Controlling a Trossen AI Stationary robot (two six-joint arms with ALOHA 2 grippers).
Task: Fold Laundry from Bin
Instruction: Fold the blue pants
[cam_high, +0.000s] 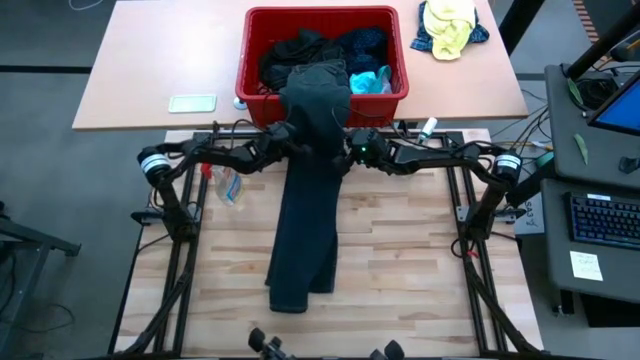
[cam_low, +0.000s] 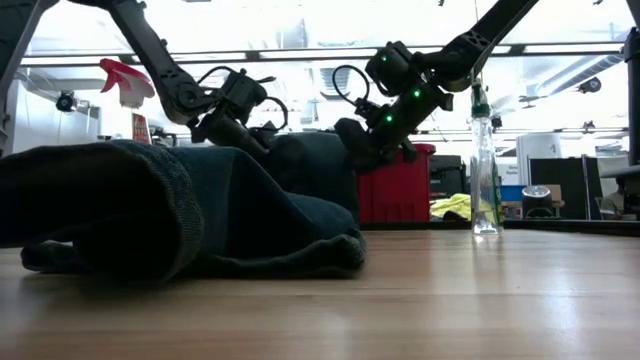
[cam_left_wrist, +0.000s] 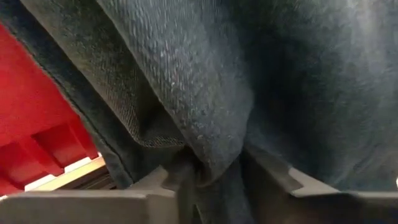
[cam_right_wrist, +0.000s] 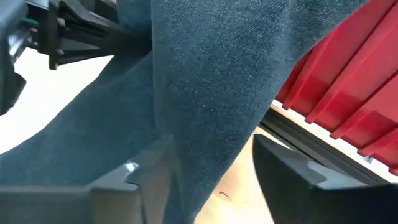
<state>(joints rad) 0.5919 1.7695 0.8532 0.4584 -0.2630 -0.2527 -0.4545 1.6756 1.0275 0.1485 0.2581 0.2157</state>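
The dark grey garment (cam_high: 305, 215) hangs from the front rim of the red bin (cam_high: 322, 20) and runs down the wooden table (cam_high: 400, 270) away from it. The left tool (cam_high: 283, 133) sits at the garment's left edge just in front of the bin; its fingers (cam_left_wrist: 155, 186) stand slightly apart with a cloth fold between them. The right tool (cam_high: 352, 150) sits at the opposite edge, fingers (cam_right_wrist: 140, 177) apart around the cloth. The remaining laundry (cam_high: 350, 50) lies heaped inside the bin. In the wrist views, cloth hides most of the bin.
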